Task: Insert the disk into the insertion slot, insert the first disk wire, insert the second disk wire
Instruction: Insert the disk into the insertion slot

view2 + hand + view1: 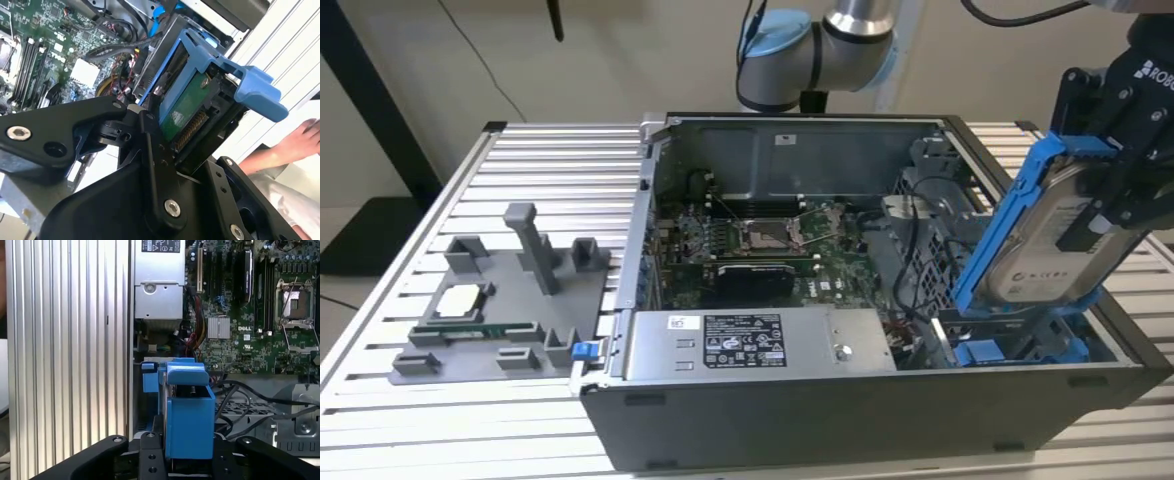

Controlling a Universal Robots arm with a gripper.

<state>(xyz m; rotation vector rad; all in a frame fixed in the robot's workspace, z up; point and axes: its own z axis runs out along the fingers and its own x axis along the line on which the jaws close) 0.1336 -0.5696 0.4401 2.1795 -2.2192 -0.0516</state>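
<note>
Where the open computer case (854, 410) sits on the slatted worktop (400, 440), the hand (1105, 195) is over the case's near corner on the exterior view's right, clenched on the disk (1047, 245).

- The disk stands steeply tilted, label face toward the exterior camera and blue frame running up its left long edge. The upper part is pinched between the black fingers (1087, 230).
- Its lower end is down by the blue rails of the insertion slot (1014, 348), very near them (contact or entry cannot be told).
- In the second wrist view, the disk's (185, 107) green board underside and a row of contacts show, and the hand (185, 130) grips either side.
- In the first wrist view, the blue frame end of the disk (187, 425) is between the fingers of the hand (187, 452).
- Inside the case are the motherboard (747, 240) and the power supply (761, 345).
- A grey fixture tray (507, 345) lies on the worktop right beside the case, with a processor chip (460, 300) resting on it.
- A person's arm (280, 150) is on the near side of the case.
</note>
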